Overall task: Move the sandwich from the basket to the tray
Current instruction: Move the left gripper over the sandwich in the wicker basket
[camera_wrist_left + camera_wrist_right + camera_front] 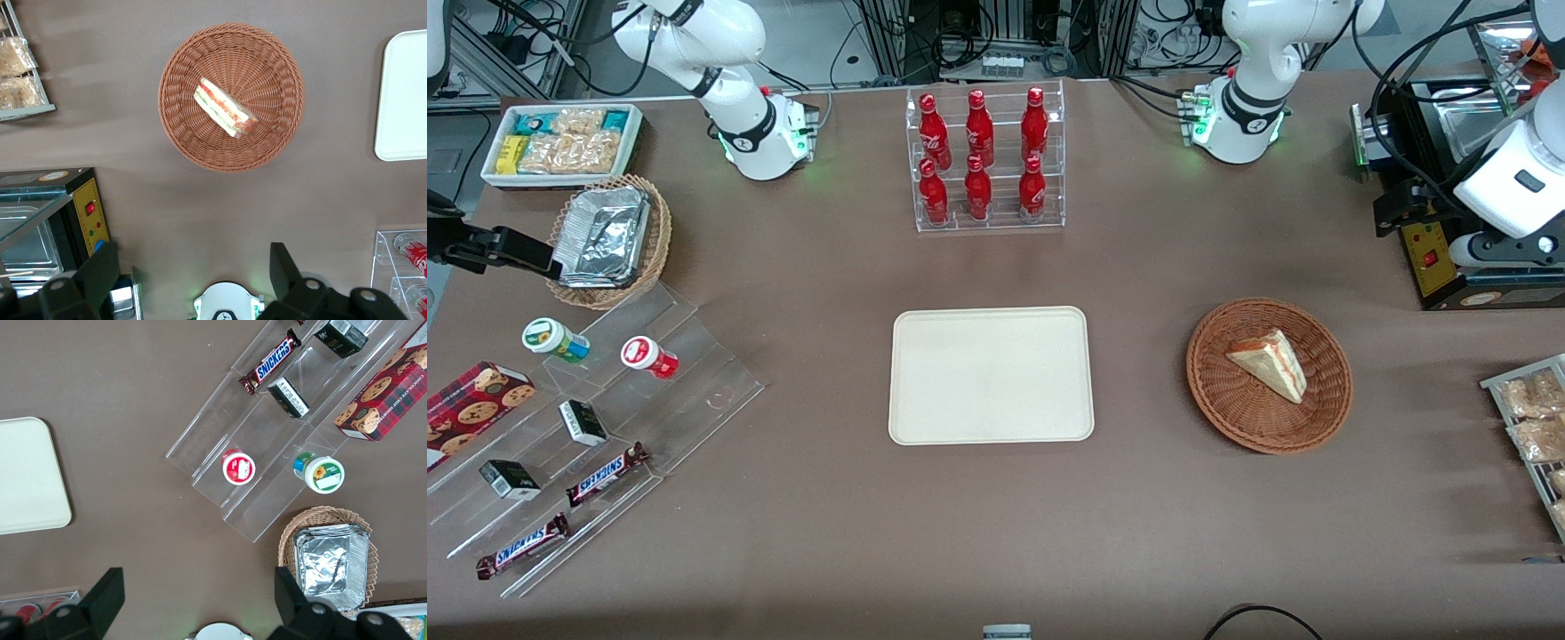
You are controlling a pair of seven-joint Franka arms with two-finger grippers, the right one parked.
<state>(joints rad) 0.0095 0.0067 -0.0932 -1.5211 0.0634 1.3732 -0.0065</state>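
The sandwich, a pale wedge with red-pink filling, lies in the reddish-brown wicker basket. The cream-white tray lies flat beside the basket, toward the parked arm's end, with nothing on it. My left gripper hangs high above the table at the working arm's end, over the black appliance, farther from the front camera than the basket. The left wrist view shows its fingers spread wide and holding nothing, with the gripper well apart from the sandwich, the basket and the tray.
A clear rack of red bottles stands farther from the front camera than the tray. A black appliance and a wire rack of snack packets flank the basket's end. A clear stepped stand, foil basket and white bin are at the parked arm's end.
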